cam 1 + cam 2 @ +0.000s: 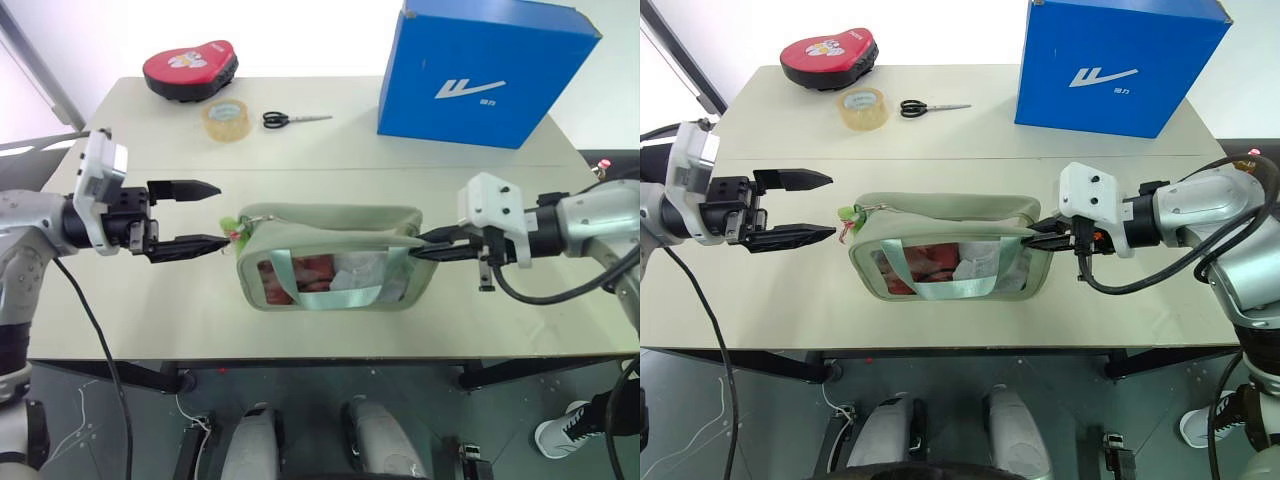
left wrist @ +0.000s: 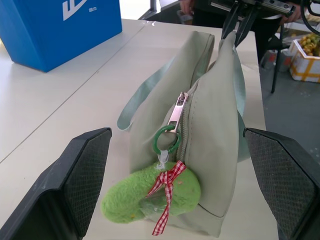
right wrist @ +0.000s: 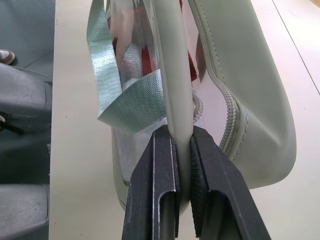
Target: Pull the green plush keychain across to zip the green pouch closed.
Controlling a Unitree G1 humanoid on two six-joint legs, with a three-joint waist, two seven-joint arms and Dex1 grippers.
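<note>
The green pouch [image 1: 335, 255] sits near the middle of the desk [image 1: 150, 300], toward its front edge, its clear window facing the camera. Through the window I can see red and white packets inside, too crumpled to name, with the mint ribbon handle [image 1: 330, 297] looping across the front. The zipper along the top looks mostly open, its slider parked at the pouch's left end.

The green plush keychain [image 2: 152, 195] hangs from that slider at the left end of the pouch, a fuzzy lime lump tied with a red checked bow. The left gripper [image 1: 205, 215] is at the left of the frame, its two fingers spread wide, one on each side of the keychain and touching neither it nor the pouch.

At the right of the frame the right gripper [image 3: 182, 145] is clamped shut on the pouch's right end, pinching a fold of the pale fabric edge between its fingers.

Farther back on the desk, at the upper left, lies a red flat case [image 1: 190, 68]; just right of it are a roll of clear tape [image 1: 226, 119] and a pair of scissors [image 1: 293, 119]. A big blue box [image 1: 480, 70] stands at the upper right. None of them lies between the grippers and the pouch.
</note>
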